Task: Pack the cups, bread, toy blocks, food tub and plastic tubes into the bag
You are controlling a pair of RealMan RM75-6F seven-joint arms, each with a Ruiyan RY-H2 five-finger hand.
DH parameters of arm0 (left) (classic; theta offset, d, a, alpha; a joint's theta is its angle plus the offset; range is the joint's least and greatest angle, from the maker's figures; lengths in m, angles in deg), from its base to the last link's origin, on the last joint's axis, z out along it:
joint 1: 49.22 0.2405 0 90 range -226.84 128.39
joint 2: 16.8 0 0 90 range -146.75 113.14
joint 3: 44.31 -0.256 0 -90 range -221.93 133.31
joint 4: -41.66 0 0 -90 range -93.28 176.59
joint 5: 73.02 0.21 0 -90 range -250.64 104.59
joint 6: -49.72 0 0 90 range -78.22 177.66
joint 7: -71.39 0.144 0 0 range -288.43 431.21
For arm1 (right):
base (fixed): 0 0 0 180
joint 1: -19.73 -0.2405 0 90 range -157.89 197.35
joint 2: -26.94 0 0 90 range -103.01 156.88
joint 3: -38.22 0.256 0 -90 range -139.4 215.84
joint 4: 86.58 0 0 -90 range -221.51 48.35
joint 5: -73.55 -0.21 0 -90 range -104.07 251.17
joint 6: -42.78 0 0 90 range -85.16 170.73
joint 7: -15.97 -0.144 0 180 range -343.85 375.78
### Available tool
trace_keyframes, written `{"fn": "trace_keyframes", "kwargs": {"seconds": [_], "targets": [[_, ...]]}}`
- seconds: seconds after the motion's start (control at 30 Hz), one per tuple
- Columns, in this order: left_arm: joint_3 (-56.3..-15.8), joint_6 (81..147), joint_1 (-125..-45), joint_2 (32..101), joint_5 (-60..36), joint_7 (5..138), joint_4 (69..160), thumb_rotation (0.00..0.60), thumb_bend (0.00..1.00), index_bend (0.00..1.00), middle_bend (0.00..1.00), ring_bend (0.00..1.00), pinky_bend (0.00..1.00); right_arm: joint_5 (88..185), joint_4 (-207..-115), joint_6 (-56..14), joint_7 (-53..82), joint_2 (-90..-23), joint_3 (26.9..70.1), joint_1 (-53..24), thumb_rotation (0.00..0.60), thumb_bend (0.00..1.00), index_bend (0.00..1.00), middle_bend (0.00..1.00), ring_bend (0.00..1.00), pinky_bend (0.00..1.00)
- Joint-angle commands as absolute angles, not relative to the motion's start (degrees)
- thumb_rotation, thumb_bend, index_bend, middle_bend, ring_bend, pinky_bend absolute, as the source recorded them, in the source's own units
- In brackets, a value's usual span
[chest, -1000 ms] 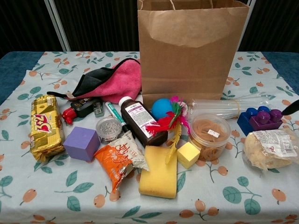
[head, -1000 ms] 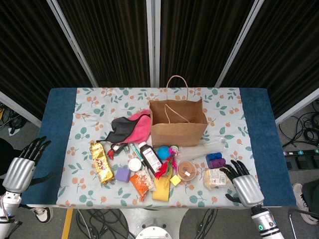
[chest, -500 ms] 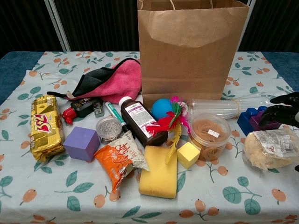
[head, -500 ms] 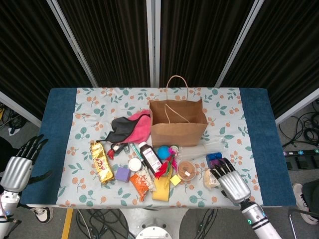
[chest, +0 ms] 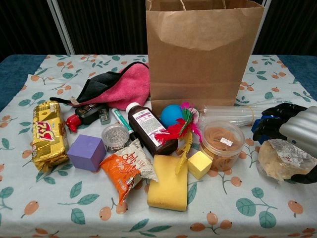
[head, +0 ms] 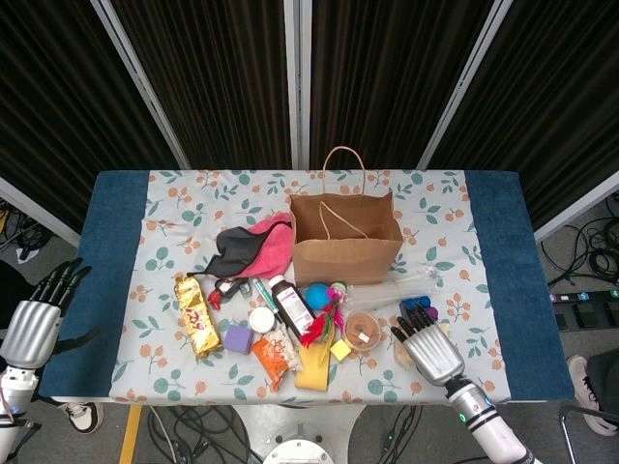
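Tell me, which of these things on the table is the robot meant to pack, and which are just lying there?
For the job: paper bag, wrapped bread under the right hand, blue and purple toy blocks, round food tub, clear plastic tubes.

Just lying about: pink cloth, brown bottle, yellow sponge, orange snack packet, gold packet, blue ball.

We take the bag (chest: 204, 52) as landmark: it stands upright mid-table, cloth (chest: 116, 87) just left of it. In front of the bag we see the bottle (chest: 150, 130), ball (chest: 171, 114), food tub (chest: 221, 144) and tubes (chest: 233, 113); front-right lies the bread (chest: 285, 159), right hand (chest: 292, 130) over it.
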State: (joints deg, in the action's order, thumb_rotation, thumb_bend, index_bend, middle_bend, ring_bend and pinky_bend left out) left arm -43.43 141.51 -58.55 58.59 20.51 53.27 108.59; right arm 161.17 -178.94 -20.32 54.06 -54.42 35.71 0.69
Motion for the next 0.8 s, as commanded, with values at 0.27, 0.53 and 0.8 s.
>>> {"fn": "trace_keyframes", "kwargs": {"seconds": [0.27,0.53,0.8], "targets": [[-43.4,141.3,-58.5,59.0,20.1,52.3,107.3,0.600,0.03,0.13,0.16,0.08,0.20,159.7,-178.4,-20.1,55.3,-55.6,36.0,0.2,0.600,0.01,0.34,0.29,0.16,0.11],[-43.3,141.4,-58.4,59.0,20.1,52.1,107.2,0.600,0.03,0.13,0.15,0.08,0.20,160.9,-177.6,-22.4,54.7,-56.0,36.0,0.5,0.600,0.10,0.50,0.41,0.30,0.16],[-43.2,141.6,-58.4,58.5,20.1,52.3,107.7,0.600,0.03,0.13,0.15,0.08,0.20,162.7,-176.8,-24.9,52.4,-55.8,35.9,0.9,0.600,0.15,0.62,0.50,0.40,0.22]]}}
